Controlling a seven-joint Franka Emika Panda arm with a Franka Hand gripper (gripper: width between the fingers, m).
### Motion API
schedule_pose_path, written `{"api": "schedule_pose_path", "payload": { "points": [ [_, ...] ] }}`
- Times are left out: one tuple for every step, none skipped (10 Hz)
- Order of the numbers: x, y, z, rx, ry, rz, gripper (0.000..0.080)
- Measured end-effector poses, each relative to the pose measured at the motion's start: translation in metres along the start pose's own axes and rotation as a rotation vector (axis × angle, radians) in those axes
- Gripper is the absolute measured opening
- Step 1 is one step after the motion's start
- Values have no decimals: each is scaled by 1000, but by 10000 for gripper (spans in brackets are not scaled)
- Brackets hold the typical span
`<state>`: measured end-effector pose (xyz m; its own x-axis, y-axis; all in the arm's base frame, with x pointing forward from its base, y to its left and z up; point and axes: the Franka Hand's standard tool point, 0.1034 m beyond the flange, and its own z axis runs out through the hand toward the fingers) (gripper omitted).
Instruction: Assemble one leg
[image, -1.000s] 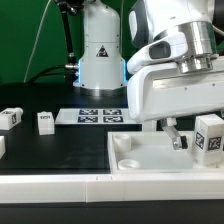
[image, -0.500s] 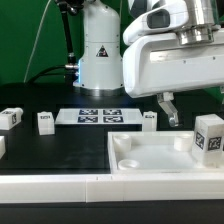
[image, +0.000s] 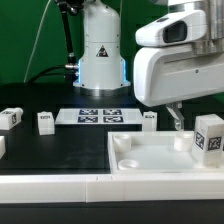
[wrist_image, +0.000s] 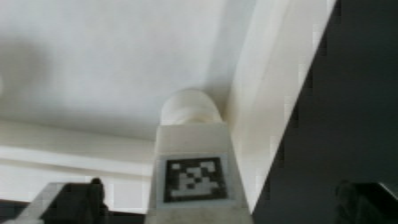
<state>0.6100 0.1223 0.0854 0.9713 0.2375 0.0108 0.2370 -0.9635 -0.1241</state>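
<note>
Reaching step: gripper (image: 176, 120), fingers apart, hovers over the tray (image: 150, 165); the leg (image: 208, 135) stands at its 3 o'clock. Next, straddle and clamp.

We read no words or numbers. A triangular warning sticker (image: 101, 53) sat on the arm's base (image: 100, 75); black-and-white tags (image: 88, 117) marked the marker board (image: 64, 116) and leg (wrist_image: 196, 165).

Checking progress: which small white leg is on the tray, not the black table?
The small white plastic tagged leg at the exterior view's right, standing on the large white square tray; the others sit on the black tabletop.
</note>
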Motion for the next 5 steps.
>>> {"api": "schedule_pose_path", "payload": {
  "points": [
    [0,-1,0,13,-66,-2,649],
    [7,3,-1,9,-33,-4,649],
    [6,4,-2,8,-35,-8,649],
    [7,6,-4,8,-34,-13,649],
    [7,5,-3,8,-36,-14,649]
  ]
}}
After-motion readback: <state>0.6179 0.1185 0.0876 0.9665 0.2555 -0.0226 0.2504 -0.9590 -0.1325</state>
